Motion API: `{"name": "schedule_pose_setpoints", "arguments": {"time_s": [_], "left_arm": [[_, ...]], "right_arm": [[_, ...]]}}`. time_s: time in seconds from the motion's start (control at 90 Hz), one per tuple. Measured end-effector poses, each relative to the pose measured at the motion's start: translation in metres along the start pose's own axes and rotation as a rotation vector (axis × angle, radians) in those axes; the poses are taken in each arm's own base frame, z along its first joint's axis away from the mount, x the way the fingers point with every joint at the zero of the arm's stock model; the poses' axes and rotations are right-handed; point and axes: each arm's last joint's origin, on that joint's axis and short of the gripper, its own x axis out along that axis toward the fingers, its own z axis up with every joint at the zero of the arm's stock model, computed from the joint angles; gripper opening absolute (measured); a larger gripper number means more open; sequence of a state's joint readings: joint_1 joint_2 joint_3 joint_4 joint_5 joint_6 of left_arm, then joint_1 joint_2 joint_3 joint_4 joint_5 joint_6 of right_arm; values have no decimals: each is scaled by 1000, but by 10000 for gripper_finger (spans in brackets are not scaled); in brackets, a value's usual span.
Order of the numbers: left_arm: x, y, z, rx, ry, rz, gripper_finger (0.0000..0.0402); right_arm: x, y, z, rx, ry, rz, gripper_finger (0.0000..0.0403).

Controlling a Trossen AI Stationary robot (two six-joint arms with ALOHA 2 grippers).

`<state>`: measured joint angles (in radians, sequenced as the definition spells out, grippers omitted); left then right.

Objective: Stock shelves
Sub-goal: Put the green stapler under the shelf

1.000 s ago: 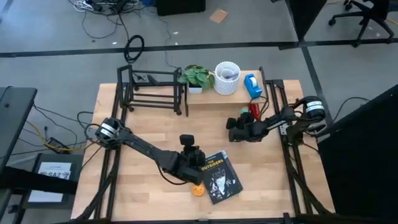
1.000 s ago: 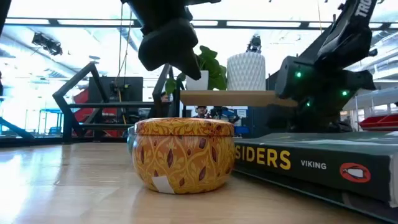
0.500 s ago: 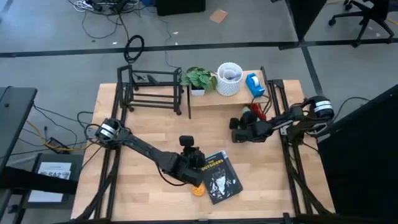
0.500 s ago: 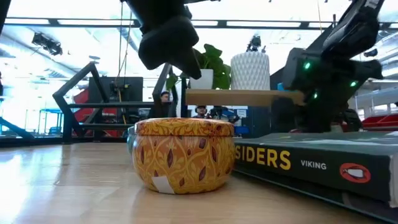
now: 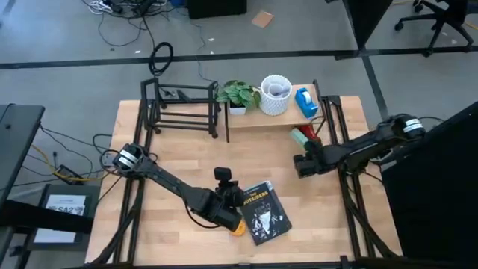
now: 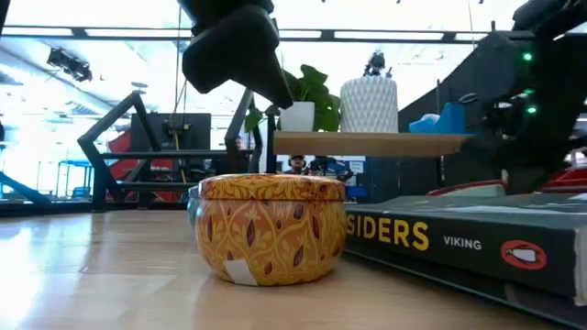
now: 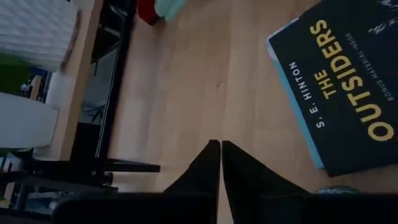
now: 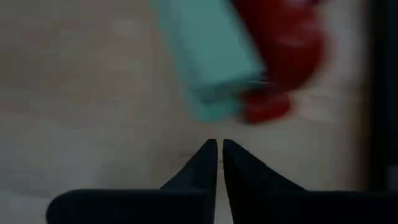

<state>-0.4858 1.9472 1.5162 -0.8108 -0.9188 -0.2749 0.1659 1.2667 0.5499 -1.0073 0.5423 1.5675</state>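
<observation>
Two grippers work the table in the high view: the left gripper (image 5: pixel 228 213) hangs over the tin (image 5: pixel 237 228) at the near edge, just beside the book (image 5: pixel 264 212), while the right gripper (image 5: pixel 304 164) sits near the teal and red item (image 5: pixel 302 137) lying on the table below the plank shelf (image 5: pixel 254 116). That shelf already carries a plant (image 5: pixel 237 93), a white pot (image 5: pixel 274 93) and a blue object (image 5: pixel 305 102); the black rack (image 5: pixel 183 108) stands just left of it with nothing seen on it. From the low view, the tin (image 6: pixel 271 226) stands upright with the book (image 6: pixel 468 240) touching or nearly touching its side, and a dark gripper hangs above the tin without contact. The left wrist view shows its fingers (image 7: pixel 205 168) pressed together, empty, above bare wood beside the book (image 7: pixel 345 87). The right wrist view shows its fingers (image 8: pixel 204 165) likewise closed on nothing, with the teal and red item (image 8: pixel 230 62) just ahead. Stocking looks partly done; the tin, book and teal item are not yet shelved. Either arm's next move would call for opening its fingers first, then lowering around its target.
</observation>
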Motion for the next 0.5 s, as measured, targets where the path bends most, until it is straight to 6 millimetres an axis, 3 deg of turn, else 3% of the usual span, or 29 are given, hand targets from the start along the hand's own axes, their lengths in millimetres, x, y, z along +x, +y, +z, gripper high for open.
{"name": "schedule_pose_setpoints", "arguments": {"time_s": [0.222, 0.5], "left_arm": [[0, 0, 1, -2, -4, -1, 0], [0, 0, 1, 1, -3, -2, 0]], "right_arm": [[20, -1, 13, -56, 57, -159, 0], [50, 5, 15, -177, 92, -333, 0]]}}
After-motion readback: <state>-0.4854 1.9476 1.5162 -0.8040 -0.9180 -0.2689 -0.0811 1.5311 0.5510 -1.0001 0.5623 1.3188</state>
